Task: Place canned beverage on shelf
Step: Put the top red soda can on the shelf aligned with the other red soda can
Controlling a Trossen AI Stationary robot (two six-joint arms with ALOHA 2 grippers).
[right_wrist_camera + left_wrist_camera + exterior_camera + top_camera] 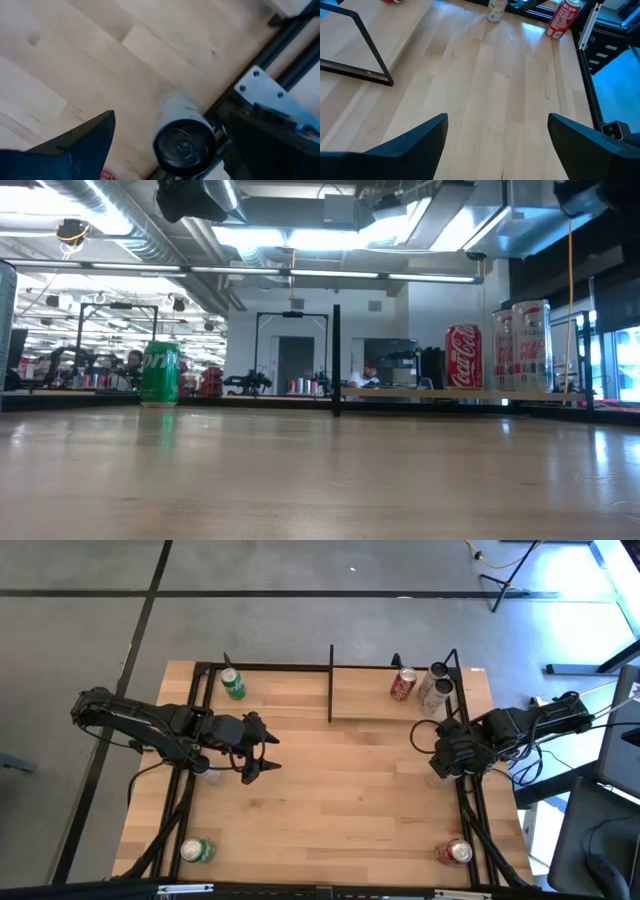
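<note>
The shelf (375, 705) is a light-wood board in black bars at the table's far right. On it stand a red can (403, 686) (462, 357) and two slim white cans (436, 688) (520, 348). A white can with a dark top (184, 142) (496, 10) stands upright on the table by the right frame bar. My right gripper (440, 766) (170, 122) is open, points down above it, and has a finger on either side without touching. My left gripper (274, 750) (497, 117) is open over the table's left middle and holds nothing.
A green can (232, 683) (160, 372) stands at the far left, well left of the shelf's black post (331, 685). Another green can (197, 851) stands near the front left and a red can (456, 853) (563, 17) near the front right. Bare tabletop (340, 800) lies between the arms.
</note>
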